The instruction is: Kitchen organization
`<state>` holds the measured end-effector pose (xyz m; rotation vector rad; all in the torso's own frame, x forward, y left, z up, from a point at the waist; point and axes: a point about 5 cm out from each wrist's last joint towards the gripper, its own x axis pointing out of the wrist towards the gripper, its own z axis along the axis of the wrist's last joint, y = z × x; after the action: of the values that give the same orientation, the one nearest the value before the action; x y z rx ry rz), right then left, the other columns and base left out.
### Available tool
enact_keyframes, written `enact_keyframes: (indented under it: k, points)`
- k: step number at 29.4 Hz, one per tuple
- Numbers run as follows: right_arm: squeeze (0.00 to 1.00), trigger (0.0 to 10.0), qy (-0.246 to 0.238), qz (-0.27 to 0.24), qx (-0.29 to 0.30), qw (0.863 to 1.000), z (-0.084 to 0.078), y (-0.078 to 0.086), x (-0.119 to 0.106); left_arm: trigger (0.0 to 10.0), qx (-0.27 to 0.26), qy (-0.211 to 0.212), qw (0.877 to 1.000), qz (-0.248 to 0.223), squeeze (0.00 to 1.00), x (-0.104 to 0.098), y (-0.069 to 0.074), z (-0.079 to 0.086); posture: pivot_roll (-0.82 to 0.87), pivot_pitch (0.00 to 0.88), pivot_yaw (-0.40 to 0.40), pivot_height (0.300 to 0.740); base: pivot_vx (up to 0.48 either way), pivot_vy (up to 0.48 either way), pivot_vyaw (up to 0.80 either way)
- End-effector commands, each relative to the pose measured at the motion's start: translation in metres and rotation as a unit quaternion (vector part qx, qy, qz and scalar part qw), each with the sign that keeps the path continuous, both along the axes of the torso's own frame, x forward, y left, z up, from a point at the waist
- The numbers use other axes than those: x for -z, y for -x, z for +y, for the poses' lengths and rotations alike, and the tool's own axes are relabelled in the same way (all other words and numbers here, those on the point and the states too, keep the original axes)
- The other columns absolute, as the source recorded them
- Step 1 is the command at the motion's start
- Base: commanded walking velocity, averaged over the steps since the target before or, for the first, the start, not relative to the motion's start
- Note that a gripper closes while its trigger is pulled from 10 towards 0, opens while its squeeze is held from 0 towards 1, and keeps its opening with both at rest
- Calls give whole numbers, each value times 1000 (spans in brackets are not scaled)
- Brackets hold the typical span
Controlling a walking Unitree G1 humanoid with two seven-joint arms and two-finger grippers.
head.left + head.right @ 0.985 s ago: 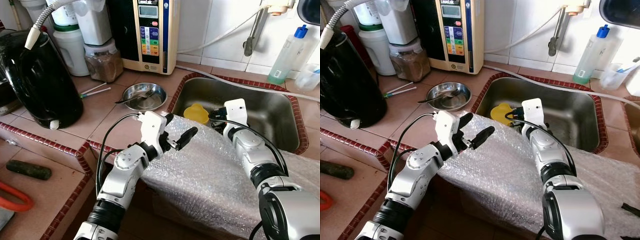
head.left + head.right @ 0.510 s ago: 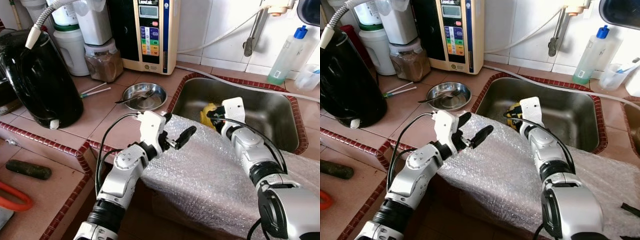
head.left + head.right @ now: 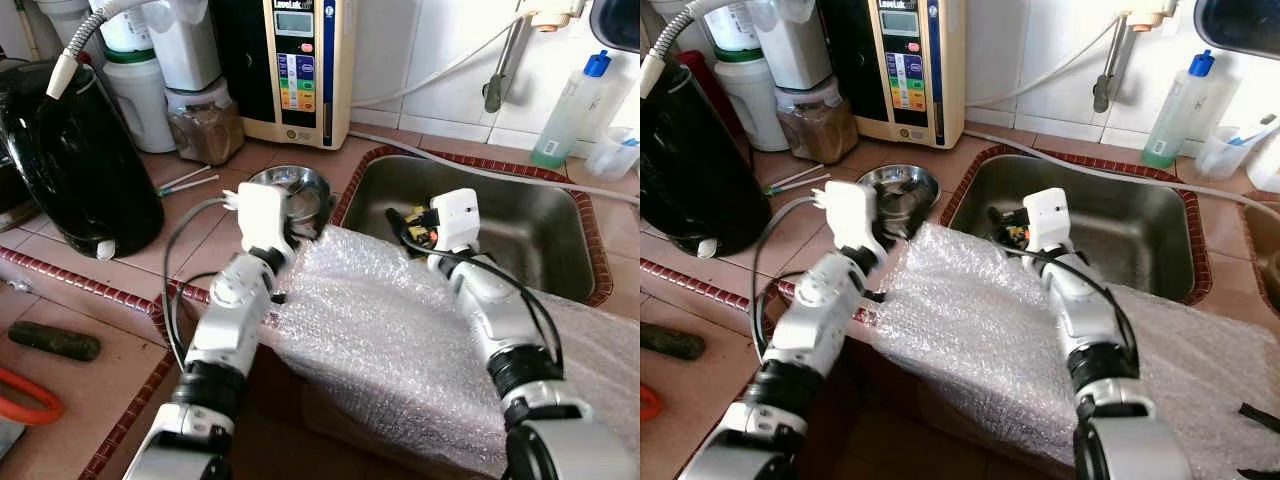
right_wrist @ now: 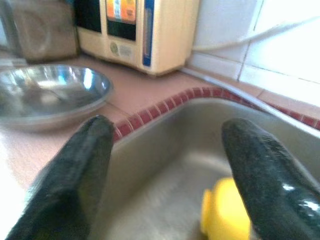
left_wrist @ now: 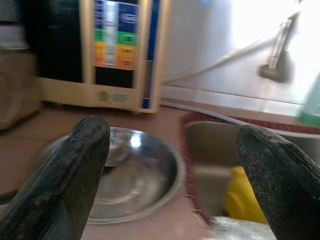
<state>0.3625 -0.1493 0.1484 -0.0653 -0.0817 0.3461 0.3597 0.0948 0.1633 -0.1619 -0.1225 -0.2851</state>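
The left tool (image 5: pixel 172 170) has swung toward the steel bowl (image 3: pixel 290 190); both tools gape, the water purifier's label legible.

Shallow steel bowl (image 3: pixel 290 190) upright on tiled counter (image 3: pixel 210 235), just beside sink (image 3: pixel 540 215).

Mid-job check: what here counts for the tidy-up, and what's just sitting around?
In play:
steel bowl
yellow object in the sink
left gripper
right gripper

Lying about:
bubble wrap
black kettle
water purifier
spray bottle
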Motion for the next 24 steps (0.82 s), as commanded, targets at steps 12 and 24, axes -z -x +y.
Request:
enact_keyframes:
  k: [12,24]
  points:
    - [1000,10000,-40,-4,-75,996,28,54,-13,10000,-139,57,988,38,1000,-3,-26,44,-90,0,56,740,0,0,0]
    - [1000,10000,-2,46,-154,987,41,90,-8,10000,-173,139,970,99,0,6,-34,54,-113,0,61,740,0,0,0]
